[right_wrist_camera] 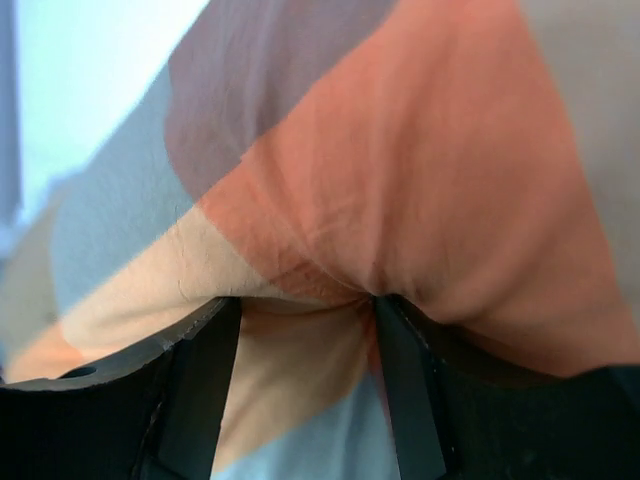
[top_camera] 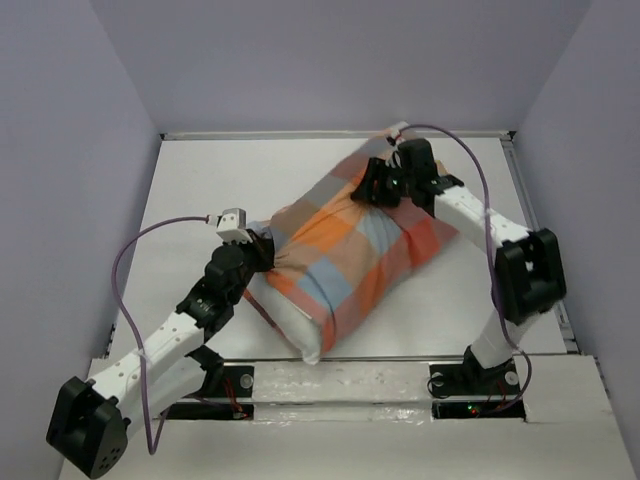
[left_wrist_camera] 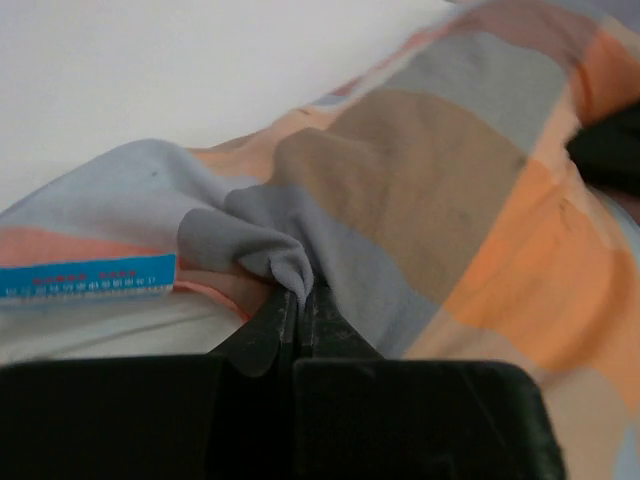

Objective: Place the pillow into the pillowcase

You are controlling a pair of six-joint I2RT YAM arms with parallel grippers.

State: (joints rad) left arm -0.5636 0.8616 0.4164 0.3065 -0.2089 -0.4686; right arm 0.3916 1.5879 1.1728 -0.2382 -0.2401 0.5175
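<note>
- The tag (left_wrist_camera: 88,277) is a blue strip with rows of red and pale print, too blurred to read. It lies on the pillow's white end, just under the pillowcase's hem.
- No other writing shows in any view.
- The pillow (top_camera: 290,325) lies diagonally on the table (top_camera: 200,180), most of it inside the pillowcase (top_camera: 350,245). Only its white near-left end sticks out.
- The left gripper (left_wrist_camera: 300,300) has its fingers pressed together on a grey fold of the pillowcase at the open hem, beside the tag.
- The right gripper (right_wrist_camera: 300,330) is on the upper face of the pillowcase, in from its far end. Its jaws stand apart, with orange and cream cloth bulging between them and puckered against one fingertip.
- Edges: the pillow's bare corner sits close to the table's near edge, and the far corner of the pillowcase is near the back wall (top_camera: 330,60).
- Open room: bare table lies at the far left and down the right side, between the pillowcase and the right arm.
</note>
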